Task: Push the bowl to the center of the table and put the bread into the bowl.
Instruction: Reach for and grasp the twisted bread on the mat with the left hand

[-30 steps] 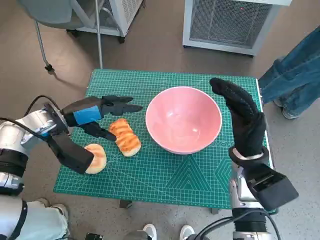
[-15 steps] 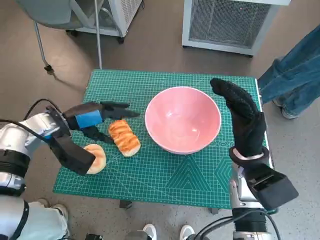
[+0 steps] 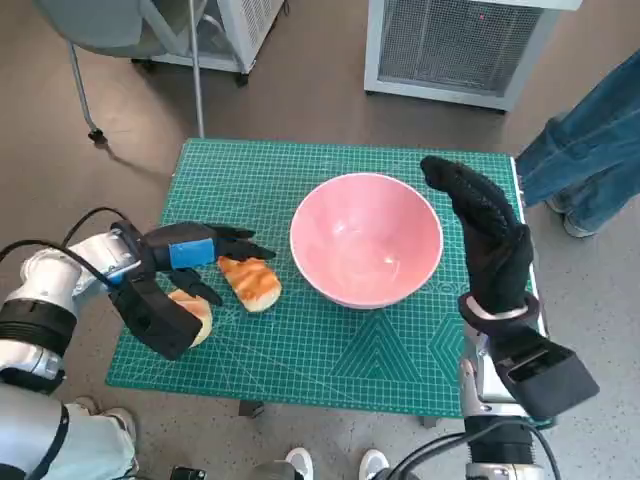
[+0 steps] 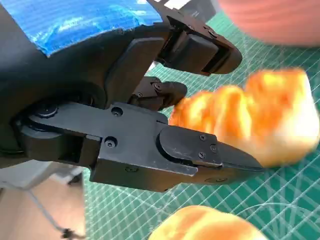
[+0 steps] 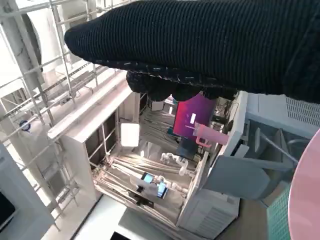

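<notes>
Bread point(image 3: 252, 283) lies between the left hand's point(image 3: 205, 252) spread fingers point(image 4: 200, 150), not gripped; the right hand point(image 3: 490, 235) stands flat and open beside the bowl point(image 3: 366, 240).

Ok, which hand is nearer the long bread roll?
Left. The left hand is right over the long bread roll; the right hand stands raised beyond the bowl.

Left hand point(image 3: 205, 252) low, fingers spread, holding nothing. Right hand point(image 3: 487, 235) raised, flat, fingers extended.
</notes>
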### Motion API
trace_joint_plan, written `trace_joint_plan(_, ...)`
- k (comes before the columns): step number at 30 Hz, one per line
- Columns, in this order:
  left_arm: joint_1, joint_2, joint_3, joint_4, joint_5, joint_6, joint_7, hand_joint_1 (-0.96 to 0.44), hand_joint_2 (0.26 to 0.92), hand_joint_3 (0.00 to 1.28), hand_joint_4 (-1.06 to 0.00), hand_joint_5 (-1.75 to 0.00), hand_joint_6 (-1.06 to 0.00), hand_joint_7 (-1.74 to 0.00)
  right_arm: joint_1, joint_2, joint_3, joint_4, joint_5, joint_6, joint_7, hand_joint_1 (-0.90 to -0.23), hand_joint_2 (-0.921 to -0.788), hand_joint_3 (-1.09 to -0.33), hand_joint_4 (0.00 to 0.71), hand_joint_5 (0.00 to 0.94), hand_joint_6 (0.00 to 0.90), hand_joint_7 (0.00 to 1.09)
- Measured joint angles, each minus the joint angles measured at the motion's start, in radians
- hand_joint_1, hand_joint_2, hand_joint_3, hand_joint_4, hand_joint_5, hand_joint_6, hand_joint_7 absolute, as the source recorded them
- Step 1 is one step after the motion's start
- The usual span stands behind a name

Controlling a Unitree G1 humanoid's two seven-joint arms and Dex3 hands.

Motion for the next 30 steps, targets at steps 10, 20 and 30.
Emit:
trace_joint_plan(10,0.001,-0.008,-0.005,-0.005,-0.001,0.051,-0.033,-0.23,0.774,0.0,-0.24,0.0,-0.41,0.0,0.0,0.005,-0.002,0.0,0.001,0.001,0.0,-0.655,-0.921,-0.79,0.216,0.002,-0.001,0.64)
trace_joint_plan(20,0.001,-0.045,-0.042,0.033,0.018,0.071,0.035,-0.21,0.779,0.0,-0.35,-0.04,-0.46,-0.03,0.0,0.012,-0.001,0.004,0.001,0.001,0.002,-0.655,-0.921,-0.79,0.217,0.002,-0.001,0.64)
trace_joint_plan(30,-0.005,-0.076,-0.077,0.109,0.034,0.042,0.188,-0.14,0.907,0.15,-0.65,-0.65,-0.55,-1.11,0.001,0.013,-0.002,0.003,0.002,0.002,0.006,-0.654,-0.921,-0.793,0.215,0.002,-0.001,0.64)
